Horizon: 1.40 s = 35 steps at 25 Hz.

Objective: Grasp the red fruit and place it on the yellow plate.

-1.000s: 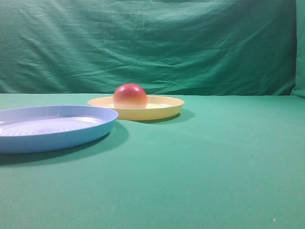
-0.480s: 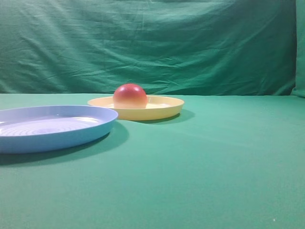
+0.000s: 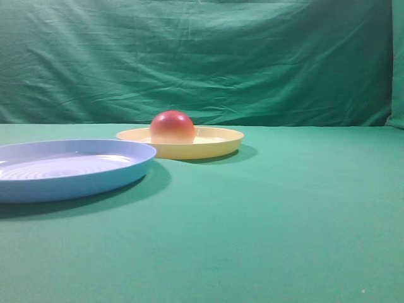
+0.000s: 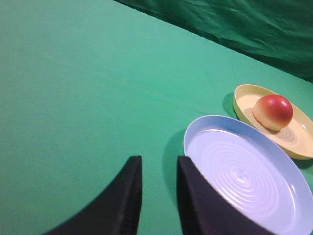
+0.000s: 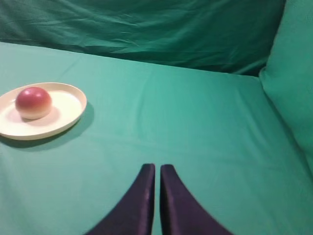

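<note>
The red fruit (image 3: 172,126) sits on the yellow plate (image 3: 221,144), towards its left side, and nothing touches it. The left wrist view shows the red fruit (image 4: 273,111) on the yellow plate (image 4: 238,99) far ahead to the right. My left gripper (image 4: 159,159) is open there, with only green cloth between its fingers. In the right wrist view the red fruit (image 5: 33,102) rests on the yellow plate (image 5: 67,105) at far left. My right gripper (image 5: 157,167) is shut and empty, well away from it. Neither gripper shows in the exterior high view.
A larger light-blue plate (image 3: 82,178) with a ringed centre lies in front and to the left of the yellow one. Its rim (image 4: 195,128) is just right of my left fingers. Green cloth covers the table (image 3: 284,214) and hangs as a backdrop (image 3: 252,57).
</note>
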Each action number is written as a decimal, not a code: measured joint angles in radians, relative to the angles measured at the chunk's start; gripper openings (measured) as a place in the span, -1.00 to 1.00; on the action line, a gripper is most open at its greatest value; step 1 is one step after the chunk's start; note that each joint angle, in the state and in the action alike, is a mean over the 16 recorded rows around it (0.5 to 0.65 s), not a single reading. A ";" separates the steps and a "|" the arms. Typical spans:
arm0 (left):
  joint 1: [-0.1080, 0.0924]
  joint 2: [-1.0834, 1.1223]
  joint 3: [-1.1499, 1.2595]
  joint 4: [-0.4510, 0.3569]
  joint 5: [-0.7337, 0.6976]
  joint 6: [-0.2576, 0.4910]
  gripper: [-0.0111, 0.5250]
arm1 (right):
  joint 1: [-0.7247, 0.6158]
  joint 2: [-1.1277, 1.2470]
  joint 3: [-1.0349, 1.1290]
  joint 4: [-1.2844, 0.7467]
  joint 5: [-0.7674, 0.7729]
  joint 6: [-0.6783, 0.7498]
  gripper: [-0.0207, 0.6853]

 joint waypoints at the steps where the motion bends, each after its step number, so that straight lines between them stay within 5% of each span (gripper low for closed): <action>1: 0.000 0.000 0.000 0.000 0.000 0.000 -0.37 | -0.007 -0.016 0.028 0.000 -0.014 0.000 -0.94; 35: 0.000 0.000 0.000 0.000 0.000 0.000 -0.37 | -0.023 -0.085 0.190 0.005 -0.081 -0.003 -0.94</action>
